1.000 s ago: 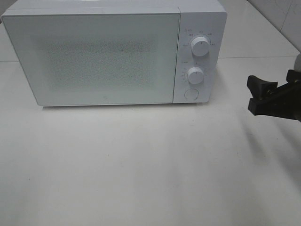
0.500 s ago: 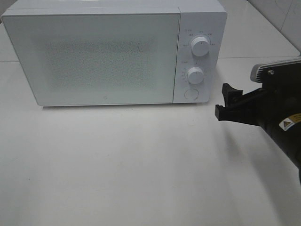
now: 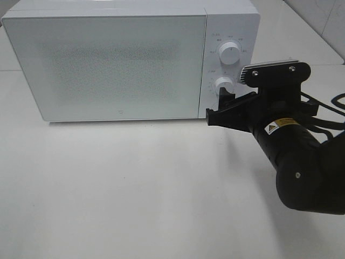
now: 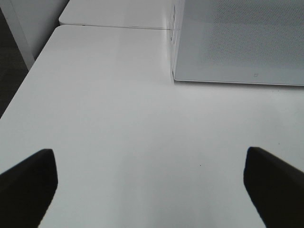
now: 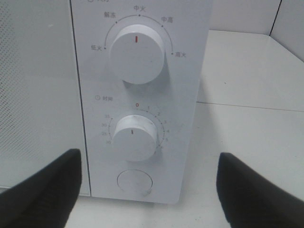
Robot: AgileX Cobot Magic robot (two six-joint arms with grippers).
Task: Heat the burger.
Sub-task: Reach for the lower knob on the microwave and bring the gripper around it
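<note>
Microwave (image 3: 135,7) with door (image 3: 108,65) shut, right jaws apart before its lower knob (image 5: 135,137), left jaws apart above table (image 4: 104,118)

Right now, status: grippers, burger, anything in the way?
Right gripper open, facing lower dial. Left gripper open, empty, over table. Burger not in view; microwave door shut. Nothing blocking.

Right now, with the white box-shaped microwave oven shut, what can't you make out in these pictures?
Burger: in no view; the white microwave's frosted door hides the inside.
Left gripper: outside the exterior view; its wrist view's edge cuts off all but two black fingertips.
Round white button: covered by the right gripper in the exterior view.
Dial markings: too small in the exterior view.
</note>
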